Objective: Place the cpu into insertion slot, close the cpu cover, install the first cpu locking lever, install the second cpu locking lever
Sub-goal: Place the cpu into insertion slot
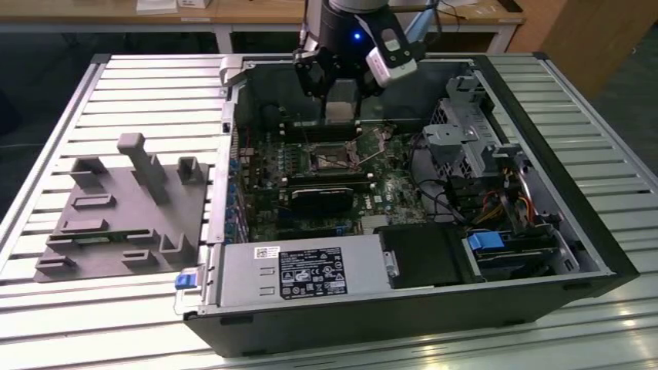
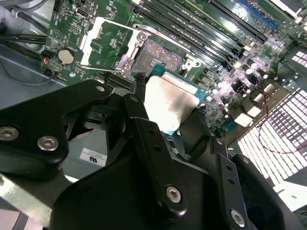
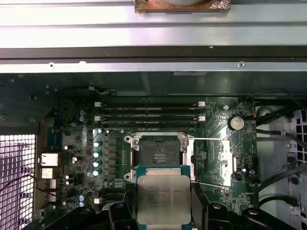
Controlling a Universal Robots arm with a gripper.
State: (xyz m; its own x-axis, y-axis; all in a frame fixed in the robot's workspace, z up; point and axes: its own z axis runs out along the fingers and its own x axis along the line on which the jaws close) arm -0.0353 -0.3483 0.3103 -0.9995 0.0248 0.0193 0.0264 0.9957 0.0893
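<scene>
One job out of the four is in hand: putting the cpu (image 3: 164, 199) into the insertion slot (image 3: 160, 151). None of the four jobs is done yet. The gripper (image 1: 340, 108) is squeezed on the cpu, with a black finger on each of two sides, as both wrist views show. The chip hangs in the air over the green board, near the slot but not in it. Its shiny grey top faces the first wrist camera.

The slot is bare, and its dark middle shows. The cpu cover (image 2: 88, 38) is flipped open and lies just beside the slot, so it does not block the way. A thin wire lever (image 3: 211, 139) is swung out too.

I think this step calls for care. The chip must sit flat and square over the slot, with its corners matched, and go down softly so nothing bends.

Many things crowd around. Long black memory slots (image 3: 151, 115) run just beside the slot. A round silver battery (image 3: 236, 123) sits past the open cover. In the exterior view, the walls of the computer case (image 1: 535, 154) stand all around, cables (image 1: 494, 208) lie at the exterior view's right, and a grey parts holder (image 1: 113, 208) rests outside the case at the exterior view's left.
</scene>
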